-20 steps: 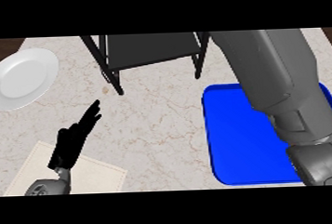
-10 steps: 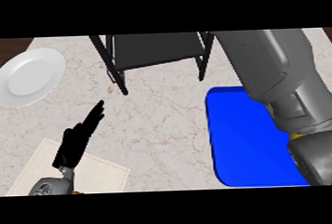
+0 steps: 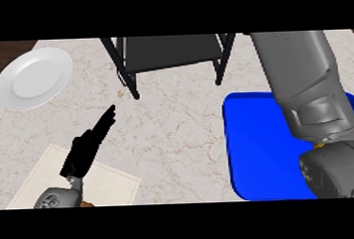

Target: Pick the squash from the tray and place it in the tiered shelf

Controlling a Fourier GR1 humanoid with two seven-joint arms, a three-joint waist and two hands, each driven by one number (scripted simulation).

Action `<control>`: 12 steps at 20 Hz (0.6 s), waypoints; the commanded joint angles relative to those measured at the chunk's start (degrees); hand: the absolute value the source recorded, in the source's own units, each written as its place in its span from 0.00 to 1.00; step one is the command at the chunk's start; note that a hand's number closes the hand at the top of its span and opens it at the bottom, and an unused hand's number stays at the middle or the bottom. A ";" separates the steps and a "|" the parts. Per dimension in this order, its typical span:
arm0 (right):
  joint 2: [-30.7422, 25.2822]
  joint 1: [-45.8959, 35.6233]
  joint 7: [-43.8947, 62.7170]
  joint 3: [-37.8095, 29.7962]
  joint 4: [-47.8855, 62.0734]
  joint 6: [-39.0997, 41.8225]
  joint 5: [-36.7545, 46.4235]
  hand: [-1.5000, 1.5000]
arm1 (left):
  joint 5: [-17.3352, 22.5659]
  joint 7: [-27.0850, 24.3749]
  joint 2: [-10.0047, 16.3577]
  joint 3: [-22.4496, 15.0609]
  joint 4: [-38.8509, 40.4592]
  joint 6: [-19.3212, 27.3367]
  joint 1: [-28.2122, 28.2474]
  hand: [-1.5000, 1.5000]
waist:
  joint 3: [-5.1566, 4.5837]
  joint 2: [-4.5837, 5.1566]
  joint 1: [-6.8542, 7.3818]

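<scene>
I think I am at the grab step: my right arm (image 3: 307,92) lies over the blue tray (image 3: 257,143). The right hand and the squash are hidden, maybe under that arm, so I cannot tell if that hand is open or holds anything. Next I must lift up off the tray and go to the black shelf (image 3: 170,54) just past the tray's far left corner, keeping off its thin legs. My left hand (image 3: 86,149) lies open with straight fingers, holding nothing, well left of the tray, and the bare counter (image 3: 180,121) between gives me room.
</scene>
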 commanded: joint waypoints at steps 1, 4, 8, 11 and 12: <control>5.11 4.22 -6.81 -7.22 2.04 -6.08 -8.70 0.00 | 0.61 0.74 -0.03 0.89 0.14 0.04 -1.66 0.50 | -0.21 2.67 0.94; 5.14 3.06 -12.48 -7.38 3.01 -11.52 -10.43 0.00 | 0.08 0.03 -0.21 0.35 1.63 0.00 0.25 0.50 | -0.37 2.11 0.76; 5.21 2.18 -17.23 -9.61 3.72 -22.50 -9.42 0.00 | 1.22 1.10 0.35 1.39 0.11 -0.58 0.00 0.50 | -0.40 1.76 -0.23; 2.53 2.36 -19.83 -11.78 2.64 -27.93 -9.59 0.00 | 1.04 1.03 1.49 1.81 -0.22 -0.88 1.67 0.50 | -0.37 1.56 -1.02; 0.89 2.20 -19.14 -12.25 2.20 -29.18 -9.49 0.00 | 1.11 2.82 1.41 2.30 -1.39 -0.12 0.69 0.50 | -0.35 1.30 -1.65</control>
